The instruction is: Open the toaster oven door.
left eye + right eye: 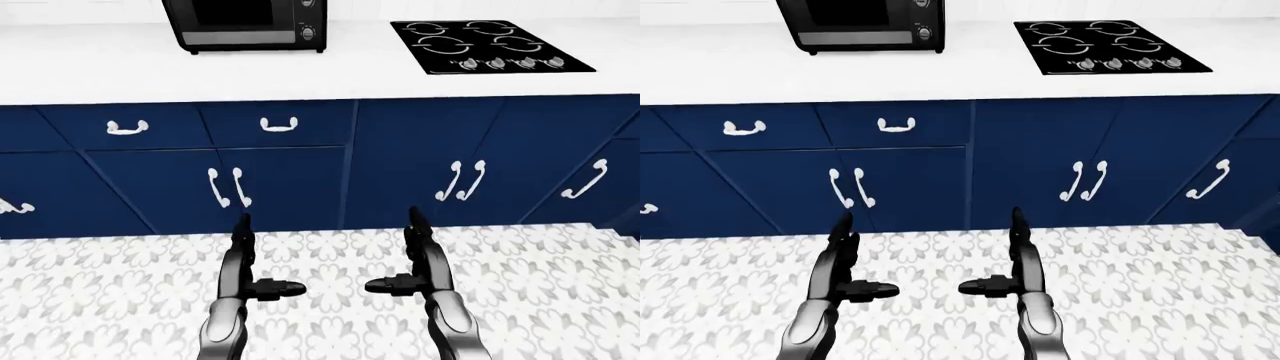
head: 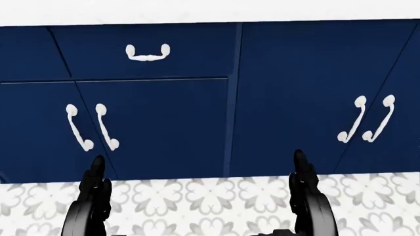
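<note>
The black toaster oven [image 1: 247,24] stands on the white counter [image 1: 120,67] at the top of the left-eye view, its door shut and its top cut off by the frame. My left hand [image 1: 243,255] and right hand [image 1: 417,251] hang low over the patterned floor, far below the oven. Both are open with fingers straight and thumbs pointing inward, and neither holds anything. In the head view only the fingertips [image 2: 97,169] of the left hand and those of the right hand [image 2: 301,164] show against the blue cabinets.
A black four-burner cooktop [image 1: 490,46] is set into the counter to the oven's right. Blue drawers and cabinet doors [image 1: 290,180] with white handles [image 1: 279,124] run below the counter. Grey-and-white floral tile [image 1: 320,262] covers the floor between me and the cabinets.
</note>
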Motion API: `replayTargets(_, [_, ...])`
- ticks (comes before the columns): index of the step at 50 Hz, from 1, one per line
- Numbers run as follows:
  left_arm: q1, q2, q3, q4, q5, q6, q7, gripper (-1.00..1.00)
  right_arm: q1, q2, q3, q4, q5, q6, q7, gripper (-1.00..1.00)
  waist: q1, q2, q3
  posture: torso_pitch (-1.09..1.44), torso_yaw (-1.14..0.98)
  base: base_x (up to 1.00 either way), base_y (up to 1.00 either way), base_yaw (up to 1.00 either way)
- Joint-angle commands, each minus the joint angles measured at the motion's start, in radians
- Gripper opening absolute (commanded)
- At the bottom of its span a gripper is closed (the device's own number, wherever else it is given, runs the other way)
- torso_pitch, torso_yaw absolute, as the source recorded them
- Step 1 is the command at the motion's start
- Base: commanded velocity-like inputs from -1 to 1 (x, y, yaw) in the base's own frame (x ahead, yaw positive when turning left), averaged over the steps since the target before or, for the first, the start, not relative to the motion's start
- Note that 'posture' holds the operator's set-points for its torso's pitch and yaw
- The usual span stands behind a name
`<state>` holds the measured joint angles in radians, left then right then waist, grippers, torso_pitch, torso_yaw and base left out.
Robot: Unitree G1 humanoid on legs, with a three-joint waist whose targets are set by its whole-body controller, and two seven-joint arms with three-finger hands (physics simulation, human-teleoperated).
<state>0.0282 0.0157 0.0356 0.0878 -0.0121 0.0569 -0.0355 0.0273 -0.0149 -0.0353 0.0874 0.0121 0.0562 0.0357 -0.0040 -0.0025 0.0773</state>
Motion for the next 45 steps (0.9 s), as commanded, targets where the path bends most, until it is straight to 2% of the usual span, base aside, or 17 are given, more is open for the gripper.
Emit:
replayTargets(1, [-0.016,0.008,0.0,-0.096,0.003,-0.069,-0.008,1.0,-0.01,-0.004,0.026,-0.154,-0.034,-0.019,-0.004,1.0,-0.002,-0.008,-0.001,0.0,0.0,0.0,0.0,0.0])
replayTargets(2, [-0.012,0.008,0.0,-0.114,0.002,-0.058,-0.011,1.0,-0.01,-0.003,0.025,-0.15,-0.041,-0.023,-0.005,1.0,0.003,-0.008,-0.037,0.0,0.0,0.0,0.0,0.0])
replayTargets(3, [-0.011,0.008,0.003,-0.114,0.001,-0.059,-0.014,1.0,-0.01,-0.001,0.022,-0.156,-0.04,-0.016,-0.005,1.0,0.01,-0.002,-0.062,0.0,0.0,0.0,0.0,0.0])
replayTargets(4, [-0.009,0.008,0.006,-0.118,-0.004,-0.052,-0.018,1.0,-0.016,-0.002,0.017,-0.14,-0.039,-0.026,-0.007,1.0,0.01,-0.001,-0.051,0.0,0.0,0.0,0.0,0.0])
replayTargets(5, [-0.005,0.008,0.008,-0.14,-0.007,-0.034,-0.018,1.0,-0.016,-0.001,0.016,-0.148,-0.04,-0.019,-0.006,1.0,0.007,-0.005,-0.015,0.0,0.0,0.0,0.0,0.0])
replayTargets(7, [-0.003,0.007,0.008,-0.152,-0.005,-0.027,-0.019,1.0,-0.013,0.001,0.018,-0.165,-0.041,-0.006,-0.008,1.0,0.007,-0.006,-0.07,0.0,0.0,0.0,0.0,0.0])
replayTargets(8, [0.006,0.005,0.001,-0.181,0.001,-0.01,-0.019,1.0,-0.012,0.002,0.019,-0.172,-0.043,-0.001,-0.008,1.0,0.008,-0.007,-0.075,0.0,0.0,0.0,0.0,0.0])
replayTargets(13, [0.007,0.007,0.005,-0.214,0.004,0.01,-0.022,1.0,-0.012,-0.001,0.012,-0.202,-0.042,0.016,-0.01,1.0,0.01,-0.004,-0.078,0.0,0.0,0.0,0.0,0.0])
replayTargets(18, [-0.01,0.013,0.012,-0.324,0.015,0.097,-0.023,1.0,-0.024,-0.008,-0.002,-0.297,-0.04,0.094,-0.007,1.0,0.008,-0.003,-0.084,0.0,0.0,0.0,0.0,0.0])
replayTargets(24, [-0.076,0.032,0.036,-0.555,0.008,0.328,-0.035,1.0,-0.076,-0.027,-0.038,-0.491,-0.025,0.269,0.002,1.0,0.009,-0.003,-0.092,0.0,0.0,0.0,0.0,0.0])
replayTargets(35, [-0.339,0.116,0.139,-0.916,-0.063,0.825,-0.022,1.0,-0.284,-0.095,-0.127,-0.798,0.041,0.675,-0.004,1.0,0.009,-0.003,-0.085,0.0,0.0,0.0,0.0,0.0])
replayTargets(37, [-0.38,0.136,0.158,-0.937,-0.083,0.877,-0.016,1.0,-0.326,-0.11,-0.141,-0.838,0.062,0.745,-0.017,1.0,0.009,-0.002,-0.079,0.0,0.0,0.0,0.0,0.0])
replayTargets(40, [-0.422,0.156,0.174,-0.963,-0.109,0.935,-0.001,1.0,-0.347,-0.119,-0.147,-0.852,0.082,0.774,-0.029,1.0,0.009,-0.003,-0.075,0.0,0.0,0.02,0.0,0.0])
replayTargets(41, [-0.429,0.16,0.176,-0.971,-0.115,0.949,0.004,1.0,-0.35,-0.122,-0.146,-0.858,0.086,0.782,-0.032,1.0,0.009,0.003,-0.087,0.0,0.0,0.12,0.0,0.0])
replayTargets(43, [-0.454,0.171,0.184,-0.98,-0.13,0.976,0.015,1.0,-0.356,-0.126,-0.149,-0.861,0.097,0.788,-0.037,1.0,0.009,0.006,-0.052,0.0,0.0,0.25,0.0,0.0])
replayTargets(45, [-0.465,0.181,0.179,-0.971,-0.135,0.979,0.022,1.0,-0.36,-0.128,-0.158,-0.861,0.111,0.788,-0.044,1.0,0.009,0.0,-0.029,0.0,0.0,0.4,0.0,0.0])
